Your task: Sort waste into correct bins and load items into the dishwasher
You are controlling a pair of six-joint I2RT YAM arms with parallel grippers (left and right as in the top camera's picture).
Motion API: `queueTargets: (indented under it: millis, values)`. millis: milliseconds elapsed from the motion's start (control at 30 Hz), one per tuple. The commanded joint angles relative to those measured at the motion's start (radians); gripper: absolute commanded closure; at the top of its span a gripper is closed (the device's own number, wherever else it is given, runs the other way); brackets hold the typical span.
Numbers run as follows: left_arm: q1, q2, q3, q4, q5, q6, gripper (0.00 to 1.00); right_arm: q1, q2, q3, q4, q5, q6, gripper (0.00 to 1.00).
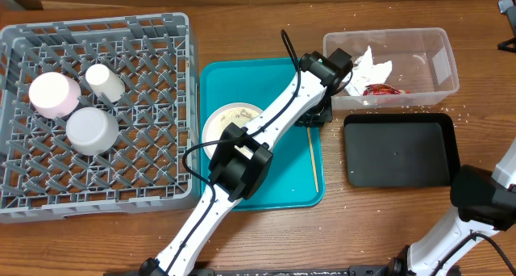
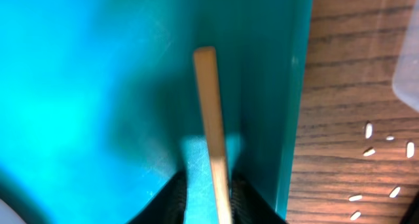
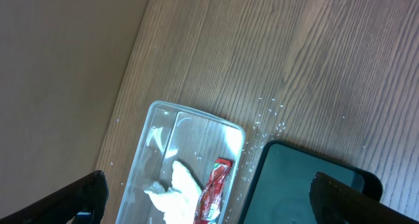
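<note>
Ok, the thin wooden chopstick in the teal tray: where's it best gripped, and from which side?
Near one end, from straight above, fingers across its width. The thin wooden chopstick lies flat on the floor of the teal plastic tray, close along its right wall, so a sideways approach has little room. The left hand straddles it that way.

A robot lab bench staged as a dish-clearing station, not a home kitchen; a bare wood-grain desk [image 1: 242,34] holds a teal tray [image 1: 290,183]; left of it a commercial grey dish rack [image 1: 97,19]; right, a clear tub [image 1: 435,58] and black tray [image 1: 395,151]; two robot arms [image 1: 274,115] reach in.
</note>
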Motion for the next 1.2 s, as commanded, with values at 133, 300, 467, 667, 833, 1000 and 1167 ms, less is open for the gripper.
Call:
queueTargets:
  millis: [133,300,467,667,833,1000,1167]
  values:
    - [-0.002,0.029,-0.097,0.014,0.009,0.014,0.96,-0.001,0.000,0.001,0.002,-0.001,-0.007,0.00]
    - [0.010,0.021,-0.051,-0.031,0.044,0.040,0.96,-0.001,0.000,0.001,0.002,-0.001,-0.007,0.00]
    - [0.039,0.019,0.100,-0.124,0.084,0.091,0.96,-0.001,0.000,0.001,0.002,-0.001,-0.007,0.00]
    - [0.121,0.018,0.409,-0.281,0.092,0.250,0.96,-0.001,0.000,0.001,0.002,-0.001,-0.007,0.00]
    - [0.216,-0.035,0.487,-0.281,0.115,0.333,0.96,-0.001,0.000,0.001,0.002,-0.001,-0.007,0.00]
    - [0.348,-0.109,0.487,-0.281,0.054,0.371,0.96,-0.001,0.000,0.001,0.002,-0.001,-0.007,0.00]
    - [0.485,-0.161,0.487,-0.280,-0.010,0.445,0.96,-0.001,0.000,0.001,0.002,-0.001,-0.007,0.00]
